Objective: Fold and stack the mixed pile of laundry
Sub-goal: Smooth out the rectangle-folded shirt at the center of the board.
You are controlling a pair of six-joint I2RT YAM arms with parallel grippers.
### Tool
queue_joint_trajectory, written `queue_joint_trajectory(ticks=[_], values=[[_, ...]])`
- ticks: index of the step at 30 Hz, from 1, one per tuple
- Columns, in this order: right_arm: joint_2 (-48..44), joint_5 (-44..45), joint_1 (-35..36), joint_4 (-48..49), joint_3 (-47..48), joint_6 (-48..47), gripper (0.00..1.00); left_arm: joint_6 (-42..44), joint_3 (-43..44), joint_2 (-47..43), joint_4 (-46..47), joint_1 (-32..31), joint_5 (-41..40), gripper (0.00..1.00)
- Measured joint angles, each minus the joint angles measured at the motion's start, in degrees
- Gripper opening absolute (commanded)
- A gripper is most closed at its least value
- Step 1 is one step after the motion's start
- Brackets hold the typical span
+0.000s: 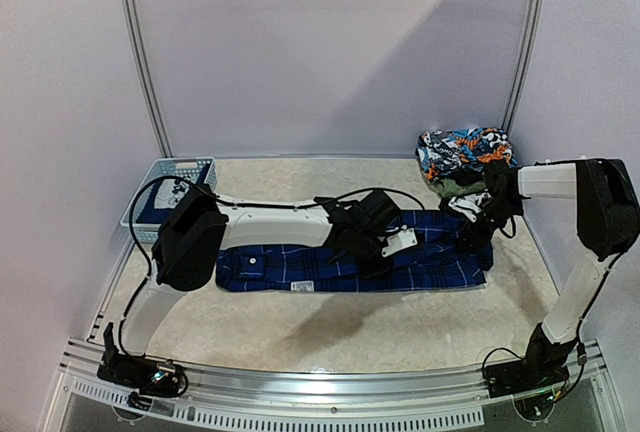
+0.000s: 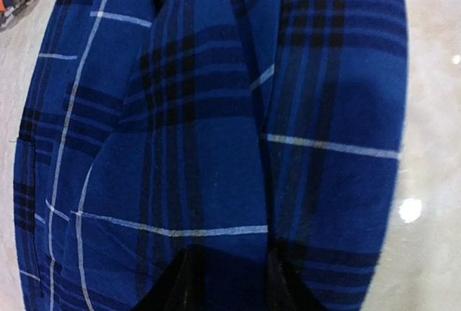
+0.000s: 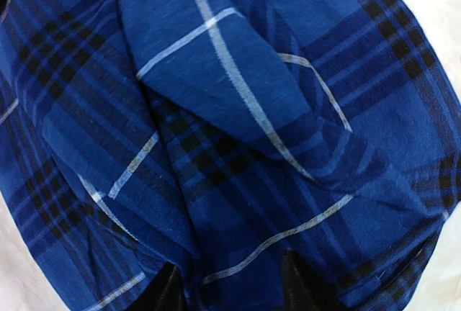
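Note:
The blue-and-black plaid shirt [image 1: 280, 267] lies as a long flat strip across the middle of the table. My left gripper [image 1: 385, 255] is down on its middle. In the left wrist view its dark fingertips [image 2: 180, 286] stand apart on the plaid shirt [image 2: 216, 109], and the cloth lies smooth between them, so my left gripper [image 2: 227, 282] is open. My right gripper [image 1: 478, 245] presses on the shirt's right end. There too the fingertips [image 3: 299, 286] are apart on the plaid shirt [image 3: 230, 95], so my right gripper [image 3: 230, 289] is open. The rest of the laundry pile [image 1: 463, 152] sits at the back right.
A light-blue slotted basket [image 1: 170, 167] stands at the back left with something dark and white inside. An olive garment [image 1: 455, 188] lies just behind my right gripper, under the colourful printed one. White walls close in the table on three sides.

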Motion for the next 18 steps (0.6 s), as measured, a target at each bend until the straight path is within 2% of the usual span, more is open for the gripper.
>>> queue_joint_trajectory(ticks=[4,10,14,16,18], values=[[0.0,0.3,0.0,1.5,0.0,3.0,0.35,0.9,0.3,1.0,1.4,0.0,-4.3,0.26],[1.8,0.3,0.0,2.1,0.0,6.9,0.3,1.0,-0.8,0.8,6.7,0.0,-9.7,0.26],[3.2,0.3,-0.1,2.4,0.2,9.2,0.3,1.1,-2.3,0.6,9.2,0.0,-9.9,0.27],[3.3,0.3,-0.3,2.5,0.3,10.4,0.33,1.2,-2.1,0.6,8.9,0.0,-9.4,0.27],[3.4,0.5,-0.4,2.5,0.3,11.6,0.41,1.3,-1.0,0.7,7.6,0.0,-7.8,0.28]])
